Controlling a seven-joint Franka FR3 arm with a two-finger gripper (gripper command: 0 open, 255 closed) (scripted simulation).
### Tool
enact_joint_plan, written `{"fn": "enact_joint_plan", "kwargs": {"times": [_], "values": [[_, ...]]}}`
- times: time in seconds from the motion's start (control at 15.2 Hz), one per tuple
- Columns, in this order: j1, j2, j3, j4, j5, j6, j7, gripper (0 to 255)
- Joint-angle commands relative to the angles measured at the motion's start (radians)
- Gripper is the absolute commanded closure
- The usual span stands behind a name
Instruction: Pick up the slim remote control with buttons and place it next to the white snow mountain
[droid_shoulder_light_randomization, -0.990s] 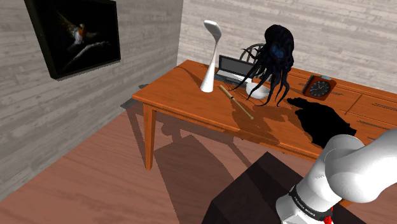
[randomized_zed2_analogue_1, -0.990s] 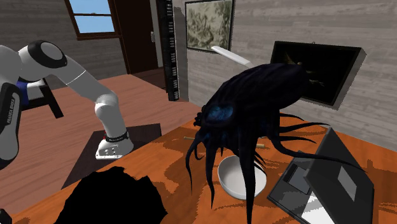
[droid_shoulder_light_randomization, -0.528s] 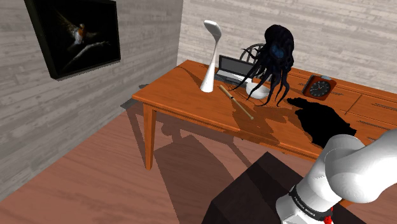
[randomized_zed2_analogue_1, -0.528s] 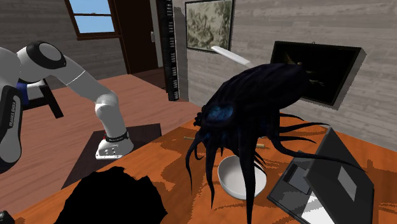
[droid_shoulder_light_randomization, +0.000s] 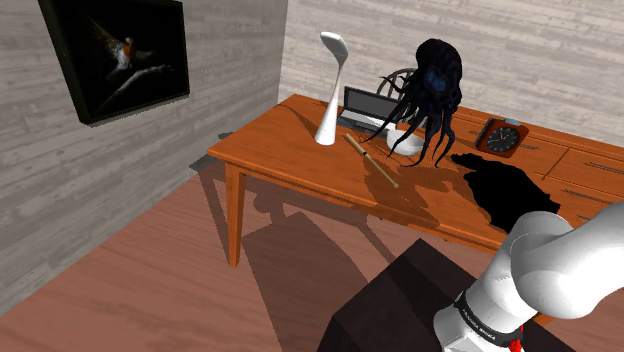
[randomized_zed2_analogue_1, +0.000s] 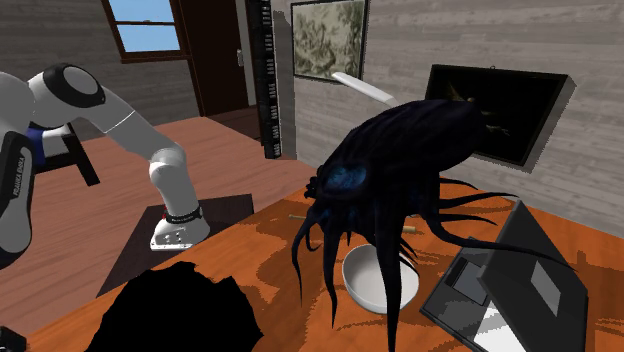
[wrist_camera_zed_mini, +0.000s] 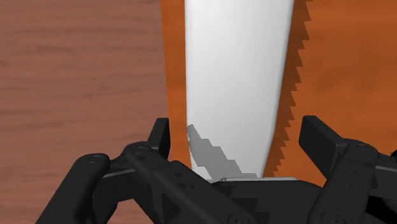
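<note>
White remote (wrist_camera_zed_mini: 235, 83): 1, between 2 fingers (wrist_camera_zed_mini: 161, 137) | fingers wide, not touching | orange table (wrist_camera_zed_mini: 343, 57): 1

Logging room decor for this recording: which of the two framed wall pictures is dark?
The black-framed bird picture, toward the second exterior view's right; the other picture is pale and greenish.

The desk (droid_shoulder_light_randomization: 290, 150) is showing warm orange wood with a smooth, lightly shiny top. The floor (droid_shoulder_light_randomization: 150, 270), lower left, is running in reddish wooden planks, and the wall (droid_shoulder_light_randomization: 60, 180) is wearing rough-looking grey boards. The robot arm (droid_shoulder_light_randomization: 560, 270), lower right, is gleaming glossy white, while the end effector (wrist_camera_zed_mini: 240, 135) is looking matt black.
</note>
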Motion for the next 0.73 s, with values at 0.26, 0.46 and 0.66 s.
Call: {"fn": "enact_joint_plan", "kwargs": {"times": [0.26,0.46,0.66], "values": [[-0.044,0.053,0.063,0.045,0.065,-0.078,-0.039,0],[-0.044,0.053,0.063,0.045,0.065,-0.078,-0.039,0],[-0.044,0.053,0.063,0.045,0.065,-0.078,-0.039,0]]}}
